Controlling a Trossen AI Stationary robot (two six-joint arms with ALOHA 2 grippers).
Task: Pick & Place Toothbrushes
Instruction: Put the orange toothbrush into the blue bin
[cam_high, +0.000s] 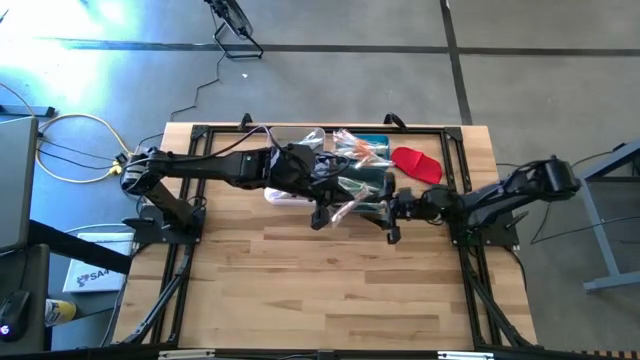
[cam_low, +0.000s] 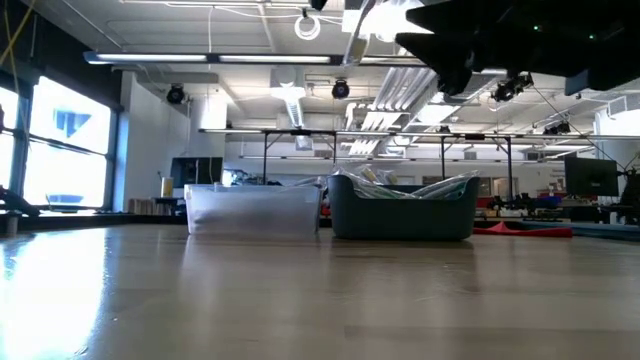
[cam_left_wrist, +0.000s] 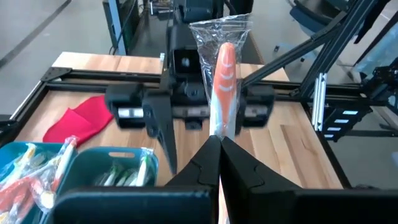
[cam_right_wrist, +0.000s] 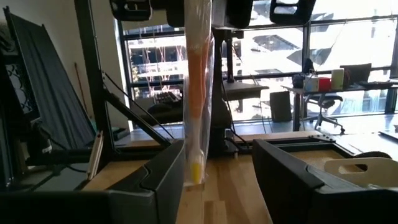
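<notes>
A toothbrush (cam_left_wrist: 225, 74) with an orange handle, in a clear wrapper, is held in the air by my left gripper (cam_left_wrist: 220, 149), which is shut on it. In the high view it shows above the bins (cam_high: 352, 206), between my left gripper (cam_high: 328, 208) and my right gripper (cam_high: 388, 212). My right gripper (cam_right_wrist: 217, 180) is open. Its fingers stand on either side of the toothbrush's yellowish far end (cam_right_wrist: 196, 169), and the wrapper runs close beside one finger (cam_right_wrist: 163, 177). More toothbrushes (cam_left_wrist: 124, 171) lie in the dark teal bin (cam_left_wrist: 93, 163). My left gripper pinches the wrapped toothbrush (cam_left_wrist: 217, 132) near its middle between its two shut fingers. The fingers come from the table's left, slanting a little downward. The toothbrush stands roughly upright, across them. It is lifted clear of the bins and the table.
A clear bin (cam_low: 252, 210) and the dark teal bin (cam_low: 403, 212) stand side by side at the table's far middle. Behind them is a blue tray (cam_high: 368, 145) with orange toothbrushes. A red cloth (cam_high: 417, 163) lies to their right. Bare wood fills the near half (cam_high: 320, 290).
</notes>
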